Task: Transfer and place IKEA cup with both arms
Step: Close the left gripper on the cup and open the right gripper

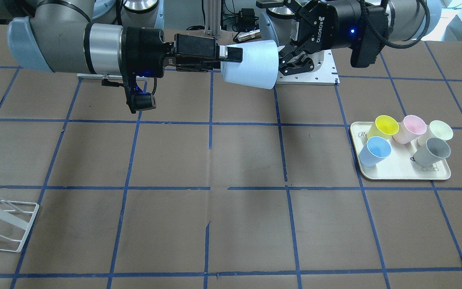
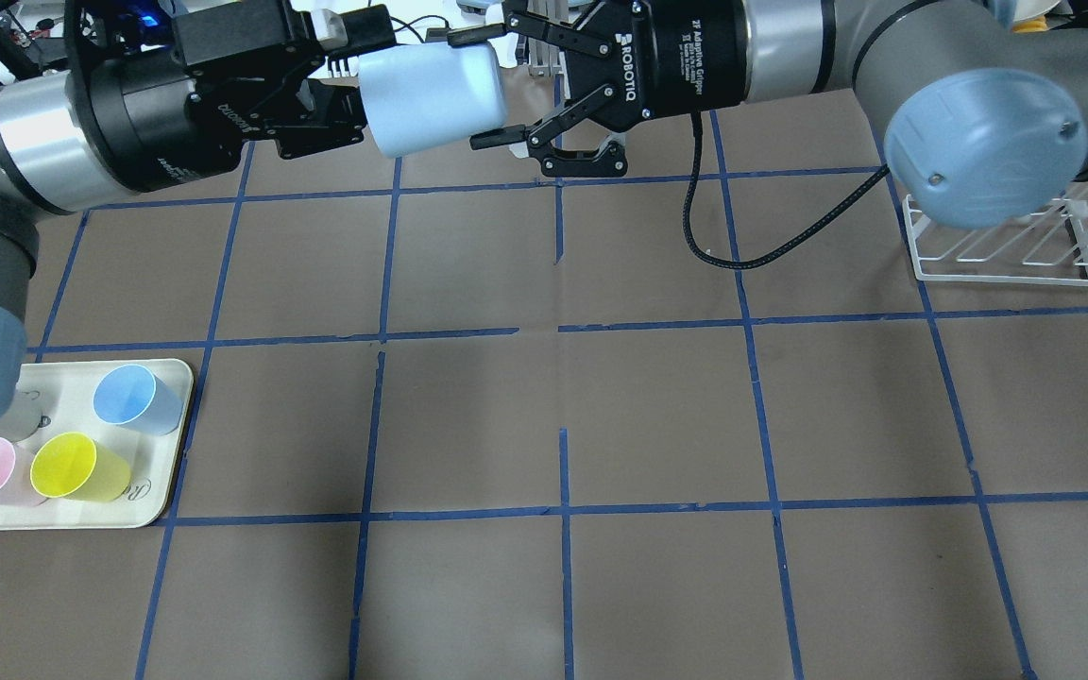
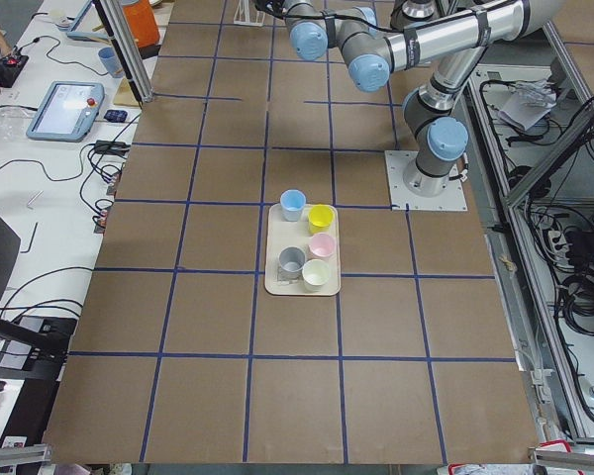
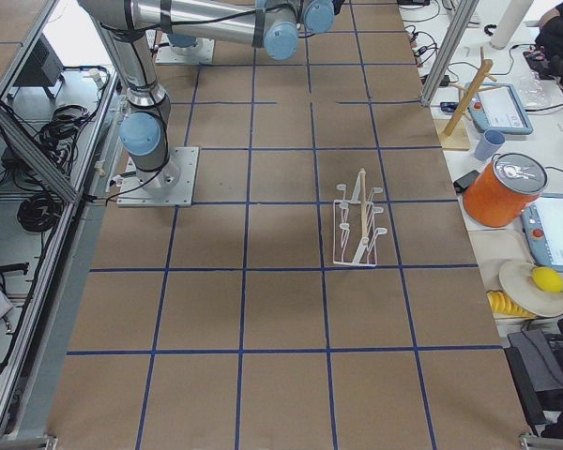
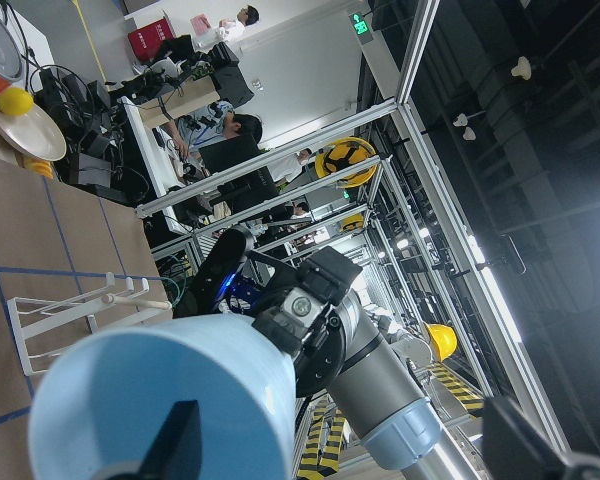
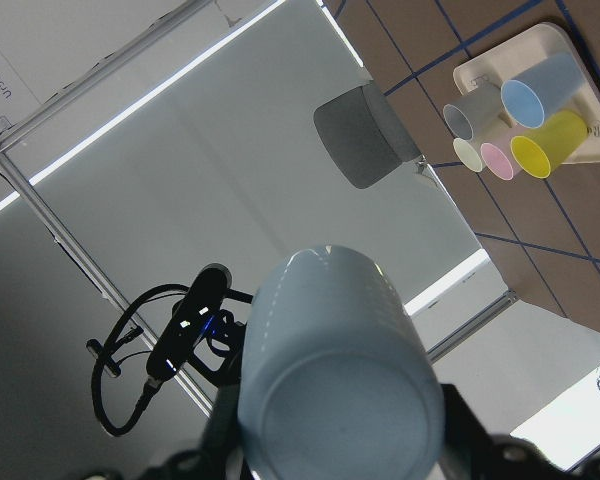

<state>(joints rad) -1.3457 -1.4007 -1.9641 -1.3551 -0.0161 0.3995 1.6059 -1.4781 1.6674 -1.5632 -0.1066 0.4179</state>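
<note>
The IKEA cup [image 1: 251, 64] is a pale-blue tumbler held on its side high above the far middle of the table, between both arms; it also shows in the overhead view [image 2: 431, 99]. My right gripper [image 2: 468, 90] is shut on the cup's narrow base end, one finger on each side. The right wrist view faces the cup's bottom [image 6: 340, 400]. My left gripper [image 2: 360, 66] is at the rim end with its jaws spread open. In the left wrist view one finger [image 5: 180, 440] sits in front of the cup [image 5: 160, 400] and the other is far off to the right.
A cream tray [image 1: 399, 172] on my left side holds a second light-blue cup [image 1: 375, 150] and yellow [image 1: 383, 126], pink [image 1: 411, 128], cream [image 1: 437, 131] and grey [image 1: 433, 151] cups. A white wire rack [image 2: 997, 255] stands on my right side. The brown table has a blue tape grid.
</note>
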